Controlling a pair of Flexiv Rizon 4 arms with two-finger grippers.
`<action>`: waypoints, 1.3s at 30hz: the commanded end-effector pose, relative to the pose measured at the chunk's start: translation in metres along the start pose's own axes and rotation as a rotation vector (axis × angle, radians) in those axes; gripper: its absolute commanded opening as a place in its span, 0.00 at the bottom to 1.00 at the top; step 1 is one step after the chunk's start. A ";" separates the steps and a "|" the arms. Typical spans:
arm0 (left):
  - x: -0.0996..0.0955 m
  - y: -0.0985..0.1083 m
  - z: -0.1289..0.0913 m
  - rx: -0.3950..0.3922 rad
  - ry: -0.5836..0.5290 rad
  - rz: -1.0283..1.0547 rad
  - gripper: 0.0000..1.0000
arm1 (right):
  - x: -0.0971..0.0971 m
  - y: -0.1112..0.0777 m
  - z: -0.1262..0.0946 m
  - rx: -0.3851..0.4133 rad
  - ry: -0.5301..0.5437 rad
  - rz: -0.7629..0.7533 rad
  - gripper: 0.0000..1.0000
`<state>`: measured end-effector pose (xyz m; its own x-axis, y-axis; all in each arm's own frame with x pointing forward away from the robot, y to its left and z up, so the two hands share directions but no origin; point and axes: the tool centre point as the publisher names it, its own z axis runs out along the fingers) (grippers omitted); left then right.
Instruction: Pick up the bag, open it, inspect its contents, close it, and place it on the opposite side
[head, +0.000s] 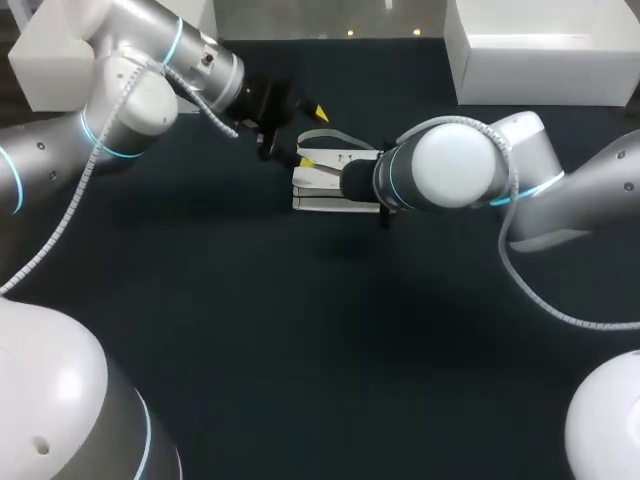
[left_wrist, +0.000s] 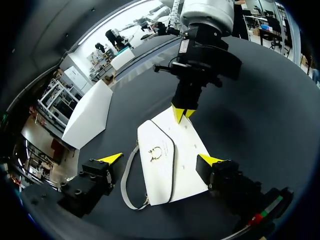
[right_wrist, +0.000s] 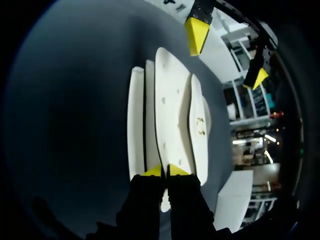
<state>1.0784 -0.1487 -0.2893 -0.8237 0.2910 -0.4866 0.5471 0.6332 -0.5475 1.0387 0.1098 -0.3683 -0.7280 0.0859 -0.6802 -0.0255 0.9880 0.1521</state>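
The right gripper (right_wrist: 166, 171) clamps one edge of the white handbag (left_wrist: 186, 150); the left gripper (left_wrist: 161, 159) hovers above, jaws spread wide.

I found no legible text, number, label or brand in any of the three views. The only mark I recorded was a small dark emblem (left_wrist: 156, 151) on the front flap of the white bag (left_wrist: 186, 165). It was roughly ring-shaped in the left wrist view and too small to make out as letters or figures. In the right wrist view the same mark showed edge-on and was no clearer.
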 end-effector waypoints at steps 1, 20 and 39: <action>0.001 0.007 0.009 0.025 0.007 0.019 1.00 | 0.002 -0.001 0.001 -0.006 -0.005 0.001 0.00; 0.005 0.024 0.037 -0.009 0.050 0.083 0.74 | 0.002 -0.001 0.001 -0.006 -0.005 0.001 0.00; 0.006 0.026 0.053 -0.056 0.055 0.150 0.43 | 0.002 -0.001 0.001 -0.006 -0.005 0.001 0.00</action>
<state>1.0942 -0.1672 -0.3374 -0.7434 0.4252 -0.5162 0.6546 0.6208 -0.4314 1.0382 0.1098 -0.3681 -0.7275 0.0869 -0.6806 -0.0245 0.9880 0.1523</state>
